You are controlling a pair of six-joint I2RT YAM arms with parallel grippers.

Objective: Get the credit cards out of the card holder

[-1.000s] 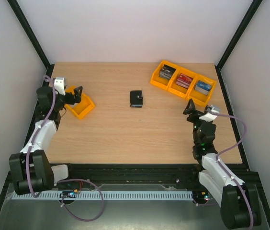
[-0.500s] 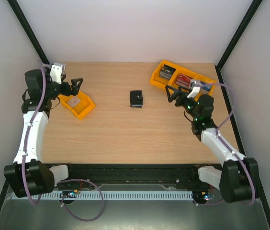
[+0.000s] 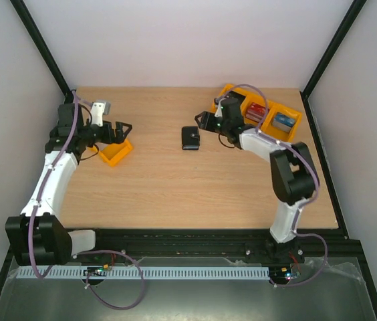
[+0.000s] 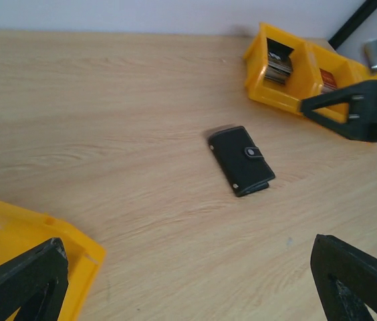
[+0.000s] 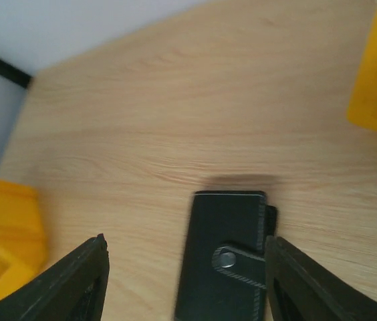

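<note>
closed black card holder (image 5: 225,267) with snap tab (image 5: 227,257); right fingers (image 5: 75,287) apart near it; left fingers (image 4: 21,287) wide apart

Light wood bench (image 3: 175,180). A closed black card holder (image 3: 190,138) lies flat around the middle, one yellow tray (image 3: 115,155) sits on the left, and a row of yellow trays (image 4: 258,77) is back right.

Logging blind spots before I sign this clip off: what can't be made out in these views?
- The holder's contents don't show in any view: the holder lies closed, tab snapped.
- The holder's near end: right wrist view, cut by the bottom edge, blurred.
- Contents of the left tray: top view, partly covered by the left end effector; left wrist view cuts it off.
- Whether the right end effector touches the holder: top view, too small.
</note>
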